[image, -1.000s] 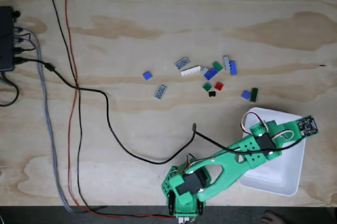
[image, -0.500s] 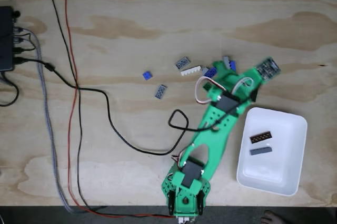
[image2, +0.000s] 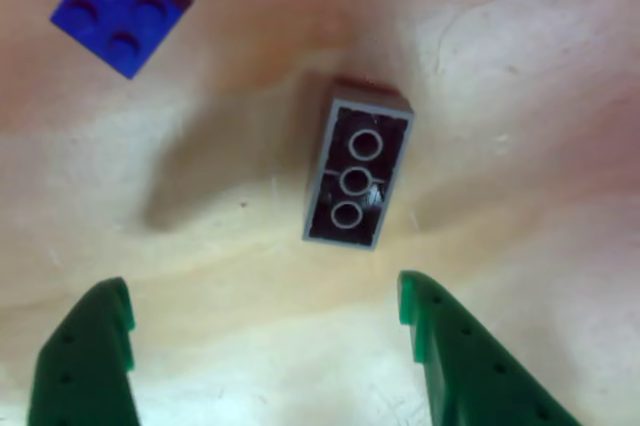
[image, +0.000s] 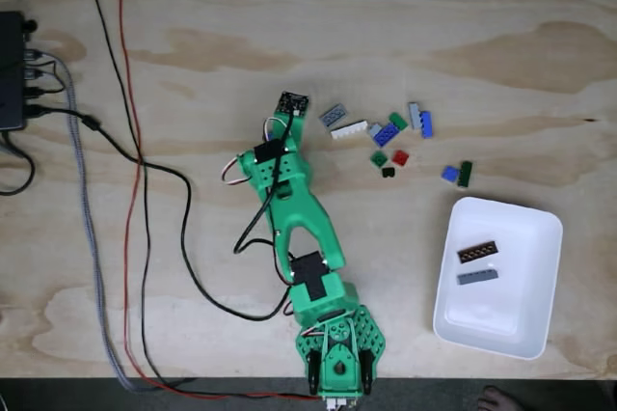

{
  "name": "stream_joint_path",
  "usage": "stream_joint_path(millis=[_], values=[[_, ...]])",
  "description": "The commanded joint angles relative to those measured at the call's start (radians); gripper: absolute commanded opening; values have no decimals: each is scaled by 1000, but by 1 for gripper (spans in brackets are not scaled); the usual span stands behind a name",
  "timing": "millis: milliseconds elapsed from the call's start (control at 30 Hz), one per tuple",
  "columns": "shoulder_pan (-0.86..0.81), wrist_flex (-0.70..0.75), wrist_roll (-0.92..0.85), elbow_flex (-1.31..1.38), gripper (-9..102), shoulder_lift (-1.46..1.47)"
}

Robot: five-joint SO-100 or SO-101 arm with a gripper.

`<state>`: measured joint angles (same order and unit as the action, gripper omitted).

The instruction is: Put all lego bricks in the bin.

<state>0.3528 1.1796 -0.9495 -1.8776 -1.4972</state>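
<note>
So the green arm (image: 294, 208) is stretched out toward 11 o'clock from its base, fingers (image2: 265, 331) spread wide apart with nothing between them. In the other view a grey brick (image2: 357, 173) lies upside down on the desk (image: 289, 35) just ahead of the fingers, and a blue 2x2 brick (image2: 120, 8) sits at 10 o'clock from it. The white bin (image: 501, 329) is off at 3 o'clock from the arm, holding a brown plate (image: 478, 251) and what looks like a grey plate (image: 477, 276). A loose cluster of bricks (image: 386, 133) lies at 11 o'clock from the bin.
</note>
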Motion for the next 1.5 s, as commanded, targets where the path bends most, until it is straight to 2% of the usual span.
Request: stream_joint_path(millis=[0, 67, 133, 167, 200, 367, 533, 667, 767, 867, 933, 1033, 1133, 1200, 1300, 1433, 1467], values=[[-106, -75, -61, -34, 27, -149], [-146, -118, -92, -60, 23, -144], [-163, -167, -133, -107, 14, -147], [-166, -193, -132, -127, 4, -155], [-167, -216, -129, -149, 0, -167], [-146, -202, -129, -253, 0, -342], [-255, -23, -140, -130, 0, -770], [-574, 67, -310, 57, 0, -1049], [-950, 74, -397, 11, 0, -1126], [-1270, 91, -428, -106, 0, -1062], [-1436, -29, -508, -268, 0, -1022], [-1588, -310, -621, -508, 0, -923], [-1621, -483, -646, -640, 2, -833], [-1585, -485, -601, -640, 10, -815], [-1562, -371, -575, -586, 7, -842], [-1434, -354, -479, -512, 38, -851], [-1365, -299, -449, -468, 40, -842]])
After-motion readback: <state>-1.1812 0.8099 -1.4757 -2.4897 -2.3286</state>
